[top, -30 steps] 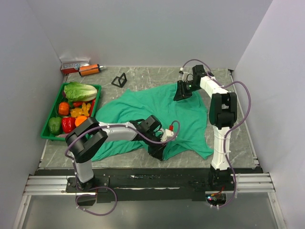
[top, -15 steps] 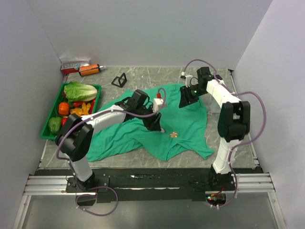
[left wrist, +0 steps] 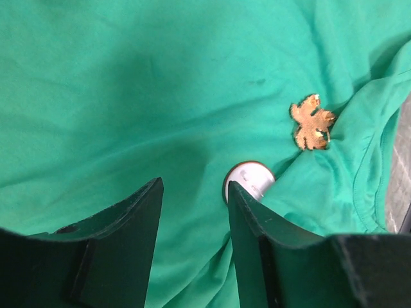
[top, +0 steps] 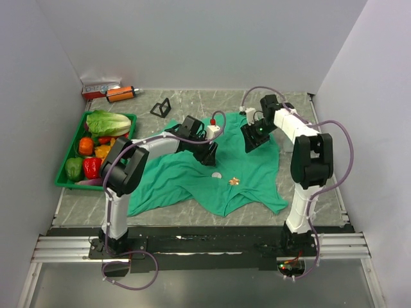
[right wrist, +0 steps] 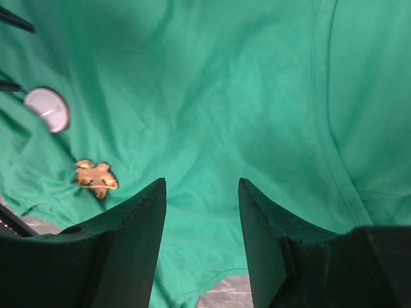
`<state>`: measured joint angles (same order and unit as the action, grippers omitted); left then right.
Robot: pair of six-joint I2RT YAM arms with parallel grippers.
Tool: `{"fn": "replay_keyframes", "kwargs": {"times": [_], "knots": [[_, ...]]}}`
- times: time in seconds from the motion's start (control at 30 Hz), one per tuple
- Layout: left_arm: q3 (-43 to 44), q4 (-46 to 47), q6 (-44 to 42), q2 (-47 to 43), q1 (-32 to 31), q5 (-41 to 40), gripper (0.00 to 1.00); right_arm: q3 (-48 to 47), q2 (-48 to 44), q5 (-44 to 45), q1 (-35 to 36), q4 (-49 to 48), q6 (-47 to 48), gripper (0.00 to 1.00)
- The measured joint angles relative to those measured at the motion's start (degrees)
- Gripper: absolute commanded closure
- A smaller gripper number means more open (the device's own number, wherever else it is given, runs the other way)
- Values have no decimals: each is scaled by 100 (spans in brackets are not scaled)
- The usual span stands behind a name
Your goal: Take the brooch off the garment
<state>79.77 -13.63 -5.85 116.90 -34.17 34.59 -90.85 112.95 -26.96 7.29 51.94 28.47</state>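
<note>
Brooch (left wrist: 313, 122) is lying on the shirt (top: 257, 167), toward the shirt's near edge, with a white disc (left wrist: 250, 179) on the shirt too, so I'd say the brooch has come off already. My left gripper (left wrist: 192, 192) hangs over the shirt's middle, fingers apart and empty, and my right gripper (right wrist: 200, 186) hovers over the shirt's far side, spread and empty as well. Grabbing it and pulling it free is all done.

Shirt (left wrist: 128, 96): matt, wrinkled cloth. Brooch (left wrist: 312, 130): grainy, glittering gold. Disc (left wrist: 250, 178): smooth white, faint sheen. Table (top: 192, 109): grey veined stone look.
</note>
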Motion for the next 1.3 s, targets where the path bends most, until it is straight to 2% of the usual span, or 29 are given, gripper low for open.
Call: {"fn": "replay_keyframes", "kwargs": {"times": [0.23,0.5,0.73,0.87,1.13,1.3], "knots": [[0,-216,-98,70,87,-17,51,-59,444,570,50,68,-61,43],[-52,-505,-308,98,264,-44,53,-861,1154,1355,52,240,-42,43],[-638,-612,-597,-352,304,-107,54,-1600,1644,1947,39,297,48,42],[-820,-844,-741,-566,348,-162,52,-1685,1766,2107,-2,282,57,43],[-839,-1346,-1010,-1375,505,-173,50,-1622,1659,2083,-199,284,48,43],[-839,-1364,-1099,-2026,557,-157,50,-837,625,1572,-153,275,-11,42]]}}
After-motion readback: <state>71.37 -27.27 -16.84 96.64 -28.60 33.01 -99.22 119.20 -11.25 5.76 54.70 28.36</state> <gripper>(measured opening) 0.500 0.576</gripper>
